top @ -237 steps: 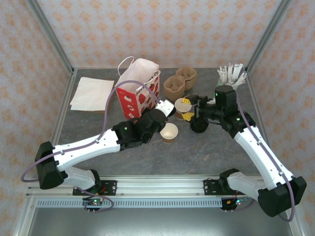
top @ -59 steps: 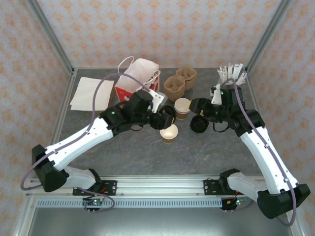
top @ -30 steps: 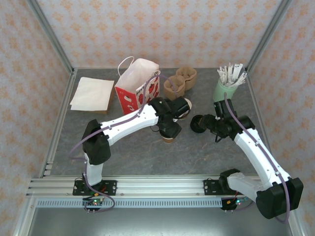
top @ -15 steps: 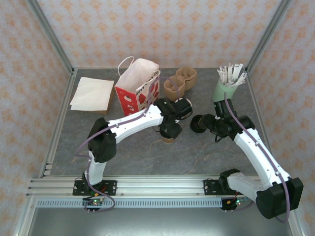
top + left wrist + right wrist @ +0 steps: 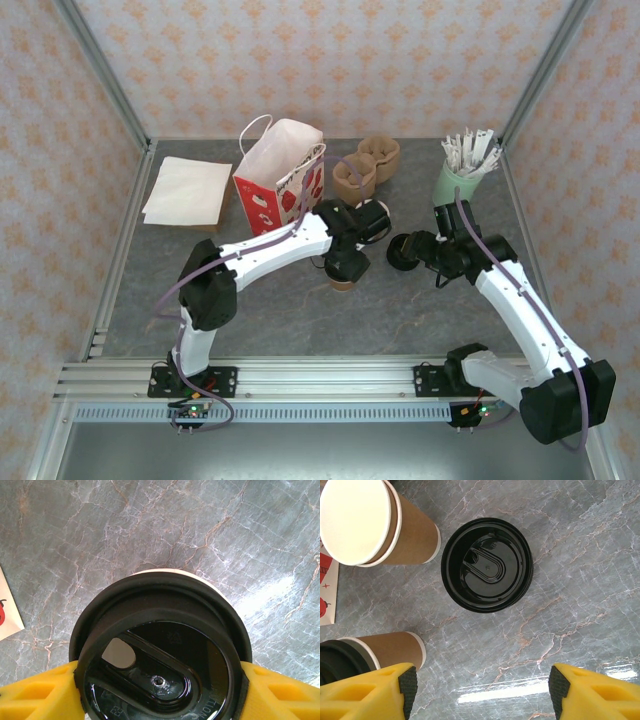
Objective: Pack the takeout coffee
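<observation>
Mid-table over small white-rimmed paper cup | I'm lidding, I judge: left gripper clamping round black plastic lid | right gripper hanging wide, empty | next: press down squarely

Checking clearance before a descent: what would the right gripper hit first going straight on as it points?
The right gripper would likely meet the loose black lid on the table first; depth is unclear.

top camera looks down from behind; close wrist cameras share lidded cup.
</observation>
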Available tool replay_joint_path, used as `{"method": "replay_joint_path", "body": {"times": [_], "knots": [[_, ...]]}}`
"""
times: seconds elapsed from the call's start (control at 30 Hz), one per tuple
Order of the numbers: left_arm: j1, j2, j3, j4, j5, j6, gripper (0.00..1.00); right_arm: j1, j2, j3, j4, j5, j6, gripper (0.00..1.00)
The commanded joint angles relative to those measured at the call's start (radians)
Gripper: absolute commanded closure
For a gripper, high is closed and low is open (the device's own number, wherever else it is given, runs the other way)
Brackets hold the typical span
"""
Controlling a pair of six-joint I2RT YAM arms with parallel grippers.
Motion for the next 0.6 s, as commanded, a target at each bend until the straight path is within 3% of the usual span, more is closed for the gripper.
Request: {"method": "replay_joint_path", "body": {"times": [0.0, 0.57], "knots": [[-0.005, 0.018, 0.021, -0.03, -0.018, 0.019, 0.34, -0.005, 0.003, -0.002, 0.011, -0.001, 0.004, 0.29], [-0.005, 0.018, 0.008, -0.03, -0.003, 0.021, 0.3, -0.005, 0.004, -0.004, 0.016, -0.01, 0.003, 0.29]]}}
